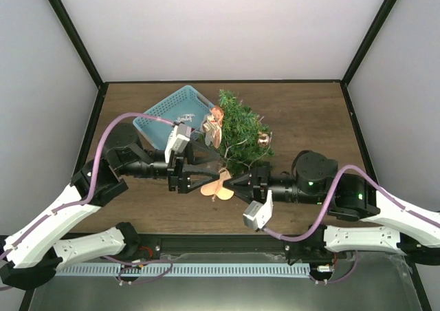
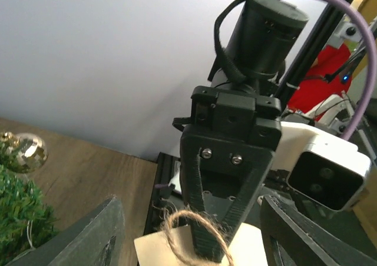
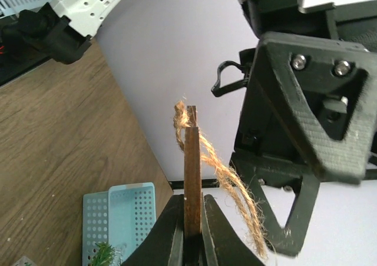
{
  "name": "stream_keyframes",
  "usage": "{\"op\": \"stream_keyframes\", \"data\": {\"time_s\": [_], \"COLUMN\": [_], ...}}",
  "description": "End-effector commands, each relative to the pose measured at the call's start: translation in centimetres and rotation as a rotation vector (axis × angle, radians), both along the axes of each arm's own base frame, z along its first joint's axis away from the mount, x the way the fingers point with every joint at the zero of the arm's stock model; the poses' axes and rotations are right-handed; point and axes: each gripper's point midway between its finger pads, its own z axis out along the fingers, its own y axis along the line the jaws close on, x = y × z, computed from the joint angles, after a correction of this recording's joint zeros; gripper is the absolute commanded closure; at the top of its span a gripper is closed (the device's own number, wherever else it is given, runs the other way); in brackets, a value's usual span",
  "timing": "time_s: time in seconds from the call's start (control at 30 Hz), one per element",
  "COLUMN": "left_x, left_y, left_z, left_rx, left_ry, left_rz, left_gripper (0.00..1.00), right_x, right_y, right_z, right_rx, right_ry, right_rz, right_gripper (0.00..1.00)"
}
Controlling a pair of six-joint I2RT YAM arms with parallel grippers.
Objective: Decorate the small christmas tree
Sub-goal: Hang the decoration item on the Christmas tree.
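One tree, one basket, two arms, and three ornaments that I can count. The small christmas tree [image 1: 242, 133] stands at the middle of the table [image 1: 302, 108], just beside the light-blue basket [image 1: 172, 108], which sits on its left. From above, its pointed tip aims at the far edge and its long axis runs near to far. The pot is hidden, so I cannot tell whether it stands straight or leans.

A shiny ball [image 1: 262, 139] hangs on its right side and a pinkish figure [image 1: 214, 125] on its left.

The third ornament [image 1: 218, 187] is a flat, pale wooden piece with a twine loop [image 3: 221, 172]. It is in front of the tree, between the two grippers. The right gripper [image 1: 235, 182] is clamped on its thin edge. The left gripper [image 1: 208, 179] faces it with its fingers [image 2: 100, 233] spread apart on either side of the wood (not gripping it).

A mark on the basket is too small to read.
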Motion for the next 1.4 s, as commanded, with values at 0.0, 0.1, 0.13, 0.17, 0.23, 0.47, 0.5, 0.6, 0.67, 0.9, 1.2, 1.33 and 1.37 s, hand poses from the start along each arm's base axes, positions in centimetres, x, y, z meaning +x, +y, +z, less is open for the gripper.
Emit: {"op": "stream_keyframes", "data": {"time_s": [0.0,0.1,0.13,0.17,0.23,0.47,0.5,0.6,0.67,0.9,1.2,1.33,1.37], "left_x": [0.1,0.3,0.3,0.5,1.2,-0.4,-0.5,-0.6,-0.8,-0.6,-0.9,-0.9,-0.8], "left_y": [-0.2,-0.3,-0.3,-0.3,-0.1,0.1,0.0,0.0,0.1,-0.4,-0.9,-0.6,-0.5], "left_z": [-1.3,-1.9,-2.1,-2.3,-2.7,-1.4,-1.5,-1.7,-1.5,-1.9,-1.8,-1.4,-1.2], "left_rx": [0.055,0.078,0.086,0.094,0.110,0.044,0.042,0.047,0.036,0.046,0.034,0.020,0.011], "left_ry": [-0.004,0.015,0.021,0.025,0.047,0.096,0.100,0.106,0.106,0.125,0.142,0.125,0.118], "left_rz": [-0.010,0.000,0.001,0.010,0.058,-0.017,-0.023,-0.028,-0.044,-0.049,-0.093,-0.082,-0.071], "left_gripper": [0.36,0.36,0.36,0.36,0.36,0.48,0.51,0.56,0.59,0.50,0.65,0.86,0.91], "right_x": [-0.7,-0.7,-0.7,-0.7,-0.7,-0.6,-0.6,-0.6,-0.5,-0.6,-0.4,-0.4,-0.3], "right_y": [-0.1,0.3,0.3,0.4,0.4,0.4,0.4,0.2,0.2,0.0,-0.2,-0.2,-0.2], "right_z": [1.9,1.8,1.7,1.8,1.8,1.4,1.4,1.4,1.4,1.3,1.2,1.0,1.0], "right_rx": [0.030,0.027,0.025,0.031,0.034,0.030,0.033,0.039,0.040,0.044,0.040,0.036,0.038], "right_ry": [-0.026,-0.027,-0.027,-0.027,-0.027,-0.019,-0.017,-0.017,-0.013,-0.003,0.001,0.009,0.015], "right_rz": [0.039,0.041,0.042,0.045,0.046,0.035,0.037,0.032,0.028,0.026,0.016,0.011,0.009], "right_gripper": [0.99,0.99,0.99,0.99,0.99,0.99,0.99,0.99,0.99,0.99,0.99,0.99,0.99]}}
